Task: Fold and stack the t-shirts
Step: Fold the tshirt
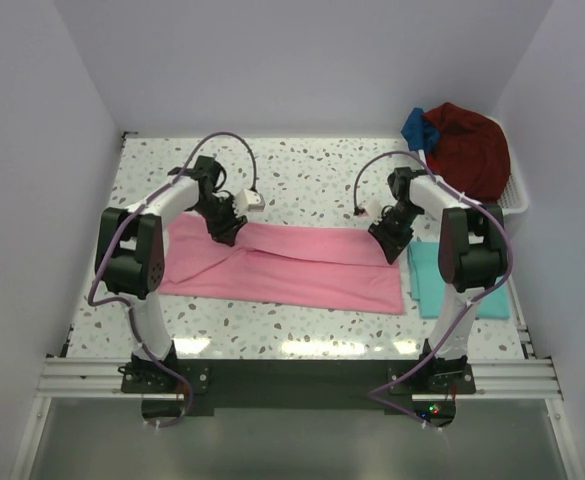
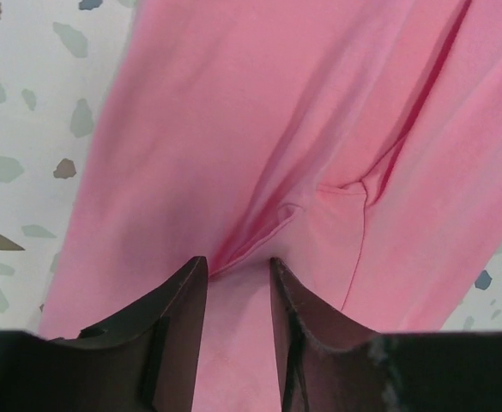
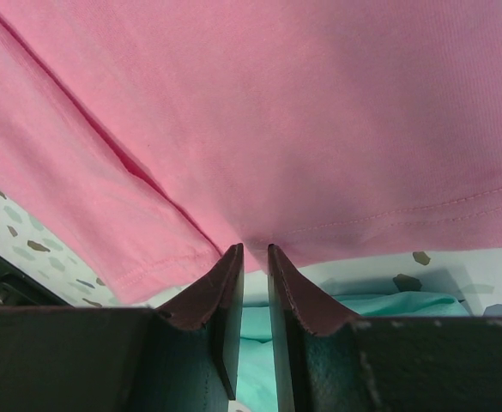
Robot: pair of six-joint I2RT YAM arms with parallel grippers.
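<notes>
The pink shirt (image 1: 302, 268) lies spread flat across the middle of the table (image 1: 302, 170), wider than it is deep. At its upper left edge the left claw (image 2: 238, 266) stands at a middling gap with a raised pleat of the pink cloth gathered between its jaws, creases running into the gap. At the shirt's right end the right claw (image 3: 255, 251) is narrow, pinching the stitched hem. The teal shirt (image 1: 427, 285) lies folded just right of the pink one, under the right arm. In the upper right a white basket (image 1: 517, 200) holds a dark red garment (image 1: 467, 145) and a blue one (image 1: 415, 125).
</notes>
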